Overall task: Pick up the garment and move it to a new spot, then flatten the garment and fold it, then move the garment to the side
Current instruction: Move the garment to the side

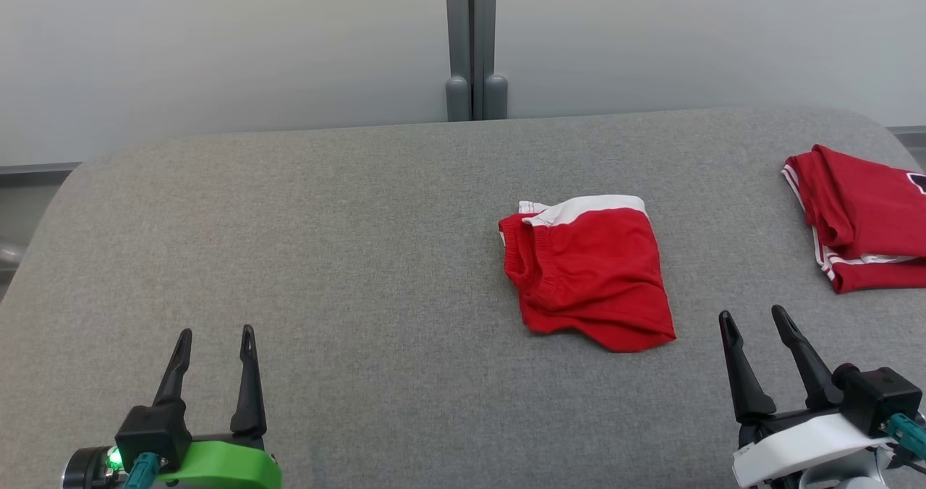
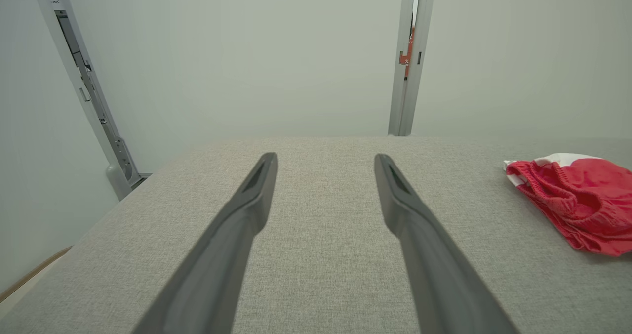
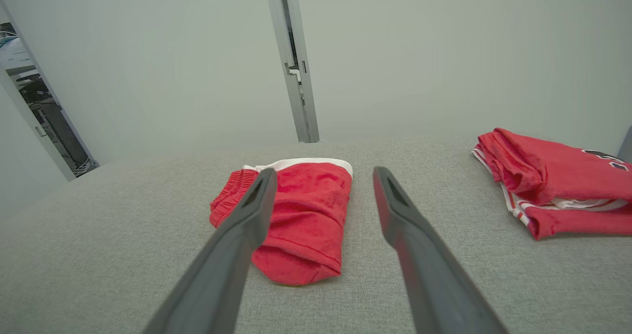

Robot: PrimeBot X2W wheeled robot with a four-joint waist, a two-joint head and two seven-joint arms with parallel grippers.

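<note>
Item: red shorts [image 1: 589, 272] are lying on your grey table [image 1: 325, 257]; your left gripper [image 1: 217, 330] and right gripper [image 1: 751, 312] are standing spread, empty.

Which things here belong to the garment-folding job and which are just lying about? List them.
Job: red shorts mid-table; left claw, open; right claw, open; grey padded table.
Lying about: folded red jersey at the table's right edge; grey post behind the table.

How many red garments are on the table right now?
2. Red shorts lie right of centre on the table; a folded red garment sits at its far right, partly out of frame.
</note>
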